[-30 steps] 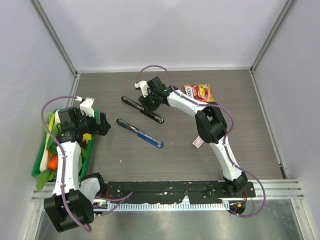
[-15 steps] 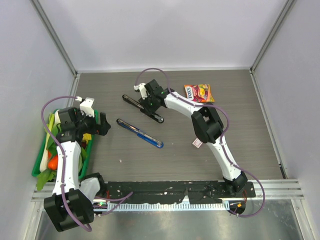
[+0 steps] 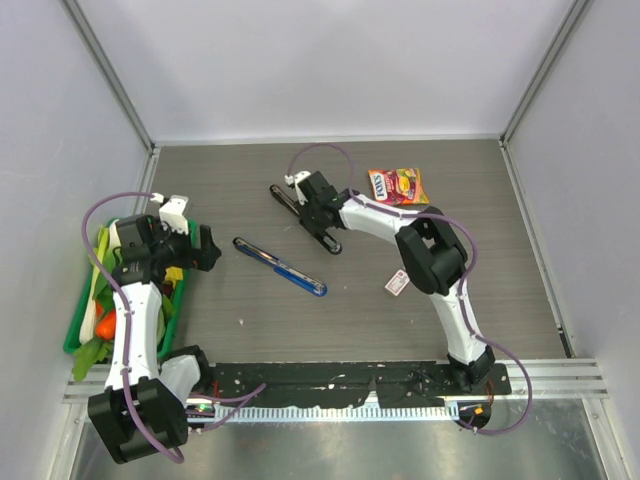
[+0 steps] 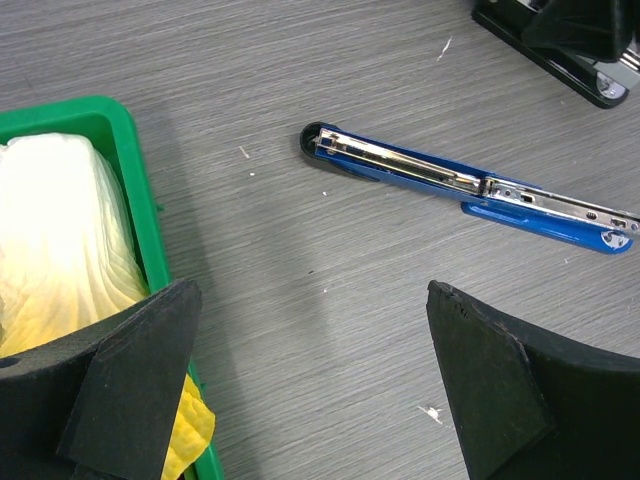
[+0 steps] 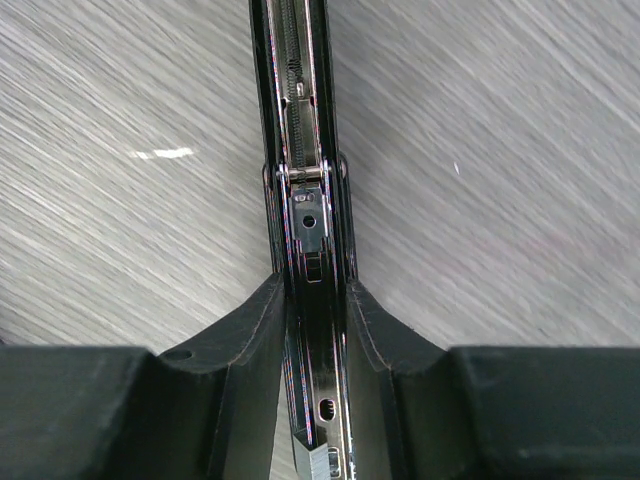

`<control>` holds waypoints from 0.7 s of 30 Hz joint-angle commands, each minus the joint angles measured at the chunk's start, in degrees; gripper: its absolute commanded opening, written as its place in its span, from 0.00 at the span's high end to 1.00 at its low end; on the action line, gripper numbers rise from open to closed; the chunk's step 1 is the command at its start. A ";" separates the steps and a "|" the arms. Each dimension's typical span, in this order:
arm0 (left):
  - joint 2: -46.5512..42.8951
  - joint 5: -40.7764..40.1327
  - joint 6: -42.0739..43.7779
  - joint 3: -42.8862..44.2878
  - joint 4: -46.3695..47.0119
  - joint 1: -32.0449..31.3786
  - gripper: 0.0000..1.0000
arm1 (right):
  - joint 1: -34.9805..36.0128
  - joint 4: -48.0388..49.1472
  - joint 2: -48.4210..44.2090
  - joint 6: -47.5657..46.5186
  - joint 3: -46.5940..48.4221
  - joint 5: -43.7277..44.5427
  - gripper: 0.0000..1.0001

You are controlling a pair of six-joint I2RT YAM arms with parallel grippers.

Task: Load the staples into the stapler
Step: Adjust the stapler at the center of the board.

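Right arm reaching forward and leftward across the table, right gripper [image 5: 312, 292] narrowed onto the open stapler [image 3: 331, 243] at far centre, left gripper [image 4: 312, 390] spread wide beside green basket [image 4: 135, 190], stapler shifted rightward since a second earlier.

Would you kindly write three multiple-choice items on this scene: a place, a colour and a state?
1. Where is the snack bag? A near edge; B far side of the table, right of the stapler; C between the arms.
2. What colour is the basket? A green; B red; C white.
3. How is the left gripper? A open, empty; B shut on a pen; C shut on a leaf.
1 B, seen from above; 2 A, its rim is green; 3 A, its fingers stand wide apart.
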 commanded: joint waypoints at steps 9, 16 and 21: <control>-0.69 1.45 0.45 -0.16 1.35 0.69 0.00 | -0.52 6.75 -10.91 7.48 -14.10 13.54 0.64; -0.69 1.63 0.27 -0.07 1.17 1.04 0.00 | -0.61 8.07 -12.40 4.59 -14.01 15.56 0.57; -0.43 1.72 0.36 -0.07 1.35 1.04 0.00 | -0.43 7.37 -17.05 -1.38 -14.19 16.01 0.56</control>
